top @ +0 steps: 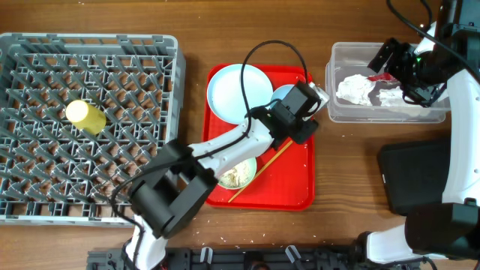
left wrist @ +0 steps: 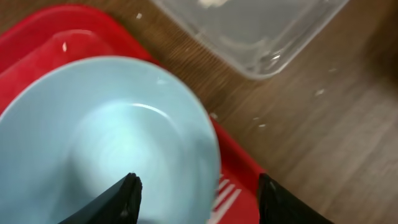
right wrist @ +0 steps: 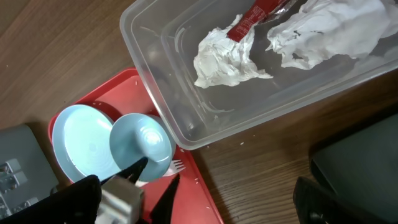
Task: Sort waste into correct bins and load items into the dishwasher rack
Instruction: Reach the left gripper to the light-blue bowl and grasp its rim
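Observation:
A light blue bowl [left wrist: 106,143] sits on the red tray, next to the pale blue-white plate [top: 238,91]. My left gripper [left wrist: 199,190] is open over the bowl's rim, one finger inside the bowl and one outside. The white fork [right wrist: 177,167] lies beside the bowl. A pale green bowl [top: 238,175] with beige crumbs sits at the tray's front. The clear tub [top: 336,75] holds crumpled napkins [right wrist: 227,53] and a red wrapper [right wrist: 252,18]. My right gripper [top: 396,61] is open and empty above the tub. The yellow cup [top: 85,117] lies in the grey rack [top: 22,45].
The black bin [top: 416,176] stands in front of the clear tub at the right. A thin wooden stick [top: 262,171] lies across the red tray [top: 292,187] by the green bowl. Small crumbs dot the table between tray and tub.

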`<control>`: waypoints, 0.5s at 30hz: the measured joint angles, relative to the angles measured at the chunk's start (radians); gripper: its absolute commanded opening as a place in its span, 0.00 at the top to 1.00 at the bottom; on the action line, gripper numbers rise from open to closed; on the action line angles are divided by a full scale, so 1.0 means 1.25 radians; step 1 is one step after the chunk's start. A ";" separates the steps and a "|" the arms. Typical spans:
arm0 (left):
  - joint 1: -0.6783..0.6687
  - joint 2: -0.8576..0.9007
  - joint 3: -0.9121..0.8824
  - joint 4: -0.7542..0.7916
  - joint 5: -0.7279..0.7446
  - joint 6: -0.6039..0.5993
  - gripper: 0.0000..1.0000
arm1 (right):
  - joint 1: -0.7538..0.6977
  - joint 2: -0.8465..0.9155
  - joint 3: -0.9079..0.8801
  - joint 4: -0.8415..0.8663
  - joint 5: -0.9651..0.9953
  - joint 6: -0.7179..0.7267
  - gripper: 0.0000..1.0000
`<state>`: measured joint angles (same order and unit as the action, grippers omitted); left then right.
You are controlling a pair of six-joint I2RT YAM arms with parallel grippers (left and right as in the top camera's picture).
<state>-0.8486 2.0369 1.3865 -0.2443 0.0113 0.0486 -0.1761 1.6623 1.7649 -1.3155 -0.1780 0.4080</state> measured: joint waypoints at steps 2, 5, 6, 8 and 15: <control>0.010 0.013 0.000 0.011 -0.012 0.003 0.48 | 0.000 0.000 0.000 0.000 0.000 0.000 0.00; 0.026 0.016 0.000 0.022 -0.018 0.009 0.47 | 0.000 0.000 0.000 0.000 0.000 0.000 0.00; 0.027 0.018 0.000 0.020 -0.018 0.009 0.46 | 0.000 0.000 0.000 0.000 0.000 0.000 0.00; 0.027 0.033 0.000 0.016 -0.004 0.009 0.46 | 0.000 0.000 0.000 0.000 0.000 0.000 0.00; 0.026 0.057 0.000 0.022 0.031 0.017 0.79 | 0.000 0.000 0.000 0.000 0.000 0.000 0.00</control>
<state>-0.8162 2.1078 1.3865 -0.2169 0.0502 0.0696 -0.1761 1.6623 1.7649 -1.3151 -0.1780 0.4080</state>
